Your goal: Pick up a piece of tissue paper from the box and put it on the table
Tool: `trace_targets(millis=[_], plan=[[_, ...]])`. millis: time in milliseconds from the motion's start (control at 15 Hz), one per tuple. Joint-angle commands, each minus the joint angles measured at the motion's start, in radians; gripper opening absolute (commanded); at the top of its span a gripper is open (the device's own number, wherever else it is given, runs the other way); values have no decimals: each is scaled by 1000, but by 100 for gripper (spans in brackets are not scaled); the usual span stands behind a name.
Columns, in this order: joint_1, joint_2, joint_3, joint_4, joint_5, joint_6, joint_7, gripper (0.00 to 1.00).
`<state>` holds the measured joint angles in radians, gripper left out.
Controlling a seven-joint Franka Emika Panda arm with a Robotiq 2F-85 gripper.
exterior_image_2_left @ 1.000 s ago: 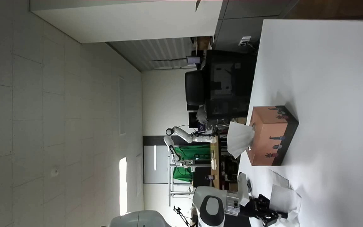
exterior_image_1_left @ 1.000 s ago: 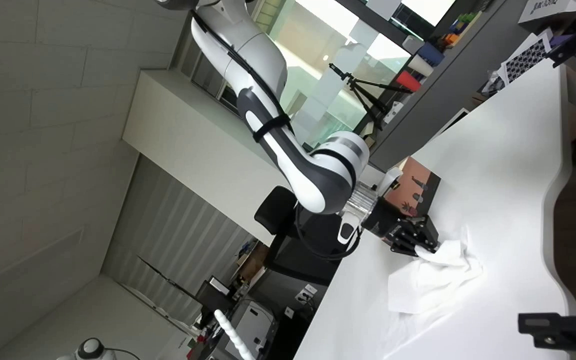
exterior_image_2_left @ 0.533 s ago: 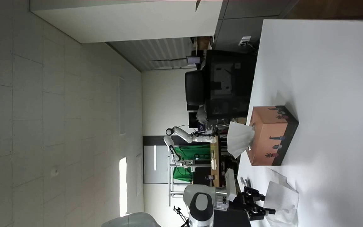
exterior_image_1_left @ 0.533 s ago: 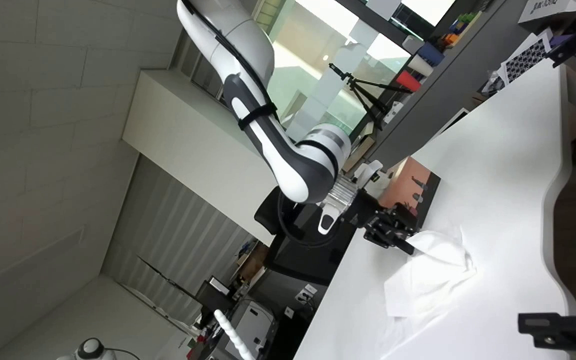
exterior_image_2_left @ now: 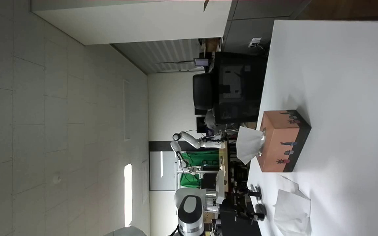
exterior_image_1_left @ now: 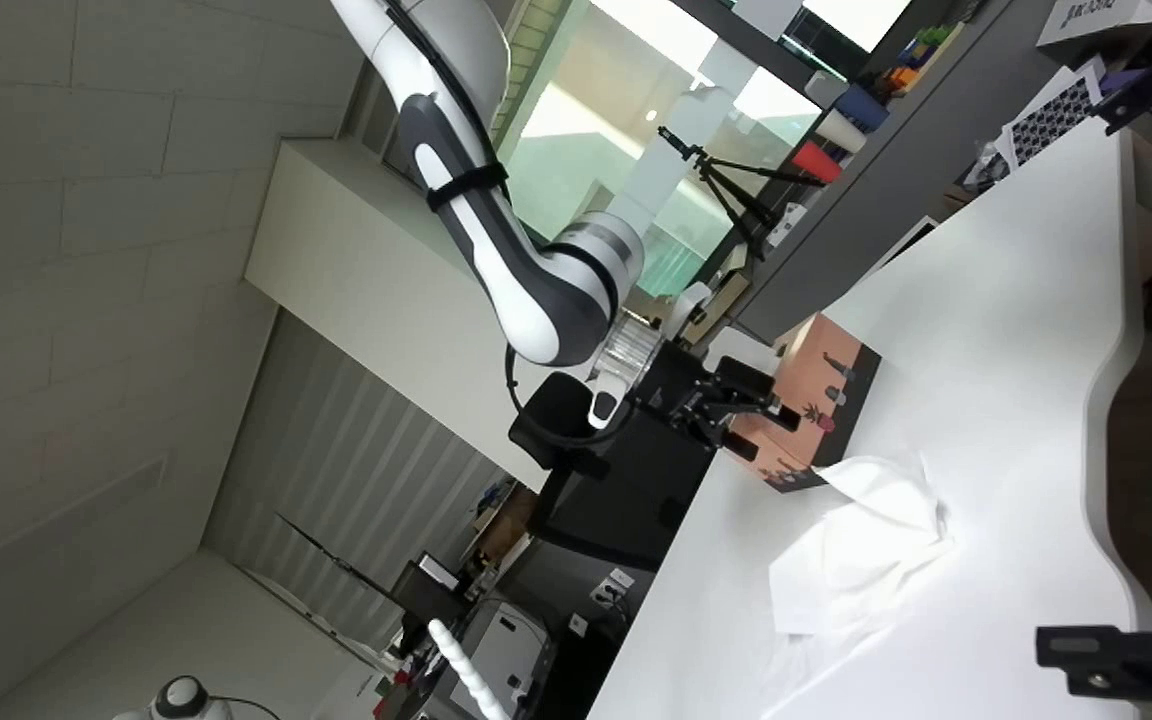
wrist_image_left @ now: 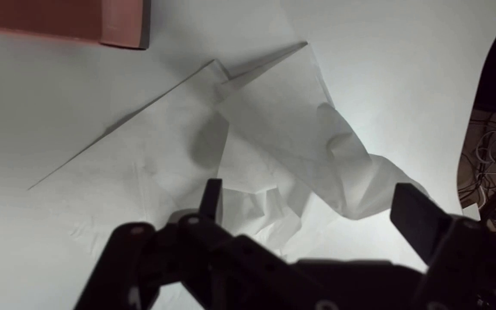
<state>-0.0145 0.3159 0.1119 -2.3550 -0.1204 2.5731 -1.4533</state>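
The piece of tissue paper (exterior_image_1_left: pixel 866 550) lies crumpled and partly folded on the white table (exterior_image_1_left: pixel 1016 330). It also shows in an exterior view as a pale sheet (exterior_image_2_left: pixel 292 211) beside the salmon-pink box (exterior_image_2_left: pixel 281 144). Another white tissue (exterior_image_2_left: pixel 249 144) pokes out of the box's slot. My gripper (exterior_image_1_left: pixel 765 432) is raised off the tabletop, apart from the sheet, and overlaps the box in that view. Its jaws stand wide with nothing held. In the wrist view the whole gripper (wrist_image_left: pixel 310 189) frames the loose sheet (wrist_image_left: pixel 282 120) below, and one corner of the box (wrist_image_left: pixel 121 21) shows at top left.
A black bracket (exterior_image_1_left: pixel 1116 660) is fixed near the table's edge. Behind the table stand a black chair (exterior_image_1_left: pixel 626 480) and a tripod (exterior_image_1_left: pixel 726 180). Patterned sheets (exterior_image_1_left: pixel 1051 120) lie at the table's far end. Cables (wrist_image_left: pixel 495 150) show beyond the curved edge.
A second ago my gripper was closed on the tissue at the tabletop. Since then it has opened, let the sheet go and risen away. The tissue settled on the table; the box has not moved.
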Motion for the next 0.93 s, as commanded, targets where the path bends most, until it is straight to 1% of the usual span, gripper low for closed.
trace_targets(millis=[0,67,867], plan=[[14,-36,-22,9,-33,-50,72,100],[-5,-15,0,3,-3,-22,11,100],[-3,-21,-7,4,-15,-33,29,100]])
